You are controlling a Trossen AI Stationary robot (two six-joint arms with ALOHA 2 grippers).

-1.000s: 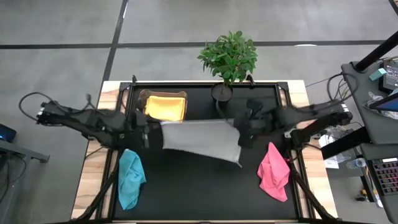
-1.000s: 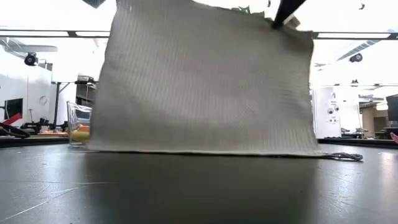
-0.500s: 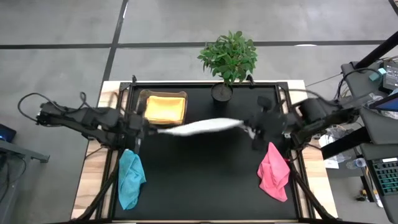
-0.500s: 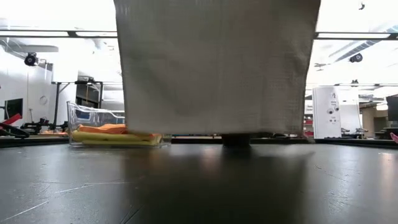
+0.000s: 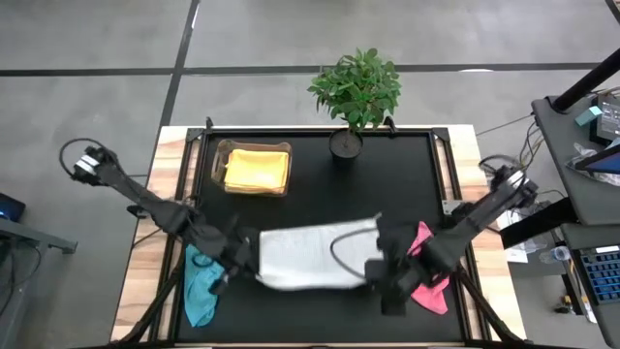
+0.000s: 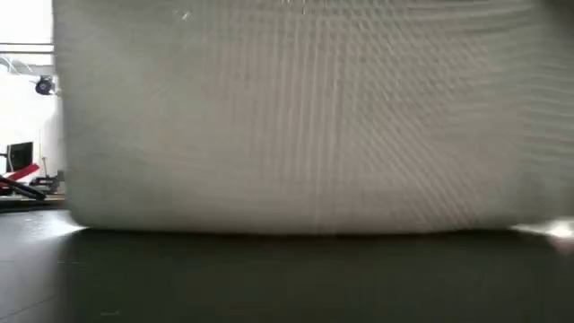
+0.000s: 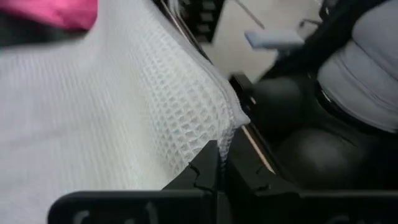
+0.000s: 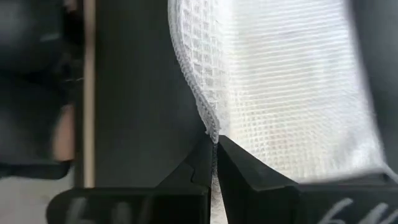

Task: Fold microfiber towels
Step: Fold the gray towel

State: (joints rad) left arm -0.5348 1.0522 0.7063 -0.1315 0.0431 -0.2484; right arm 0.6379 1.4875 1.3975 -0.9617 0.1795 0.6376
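From above, the white-grey towel (image 5: pixel 310 258) hung near the table's front edge, between the left gripper (image 5: pixel 244 254) and the right gripper (image 5: pixel 380 268). Up close at each wrist, the fingers were pinched tight on a corner (image 7: pixel 231 127). It looked soft and floppy, so corners seemed best to grab.

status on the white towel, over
Left gripper and right gripper both shut on white towel corners. Towel at table's near side, between teal towel and pink towel. Nothing in the way.
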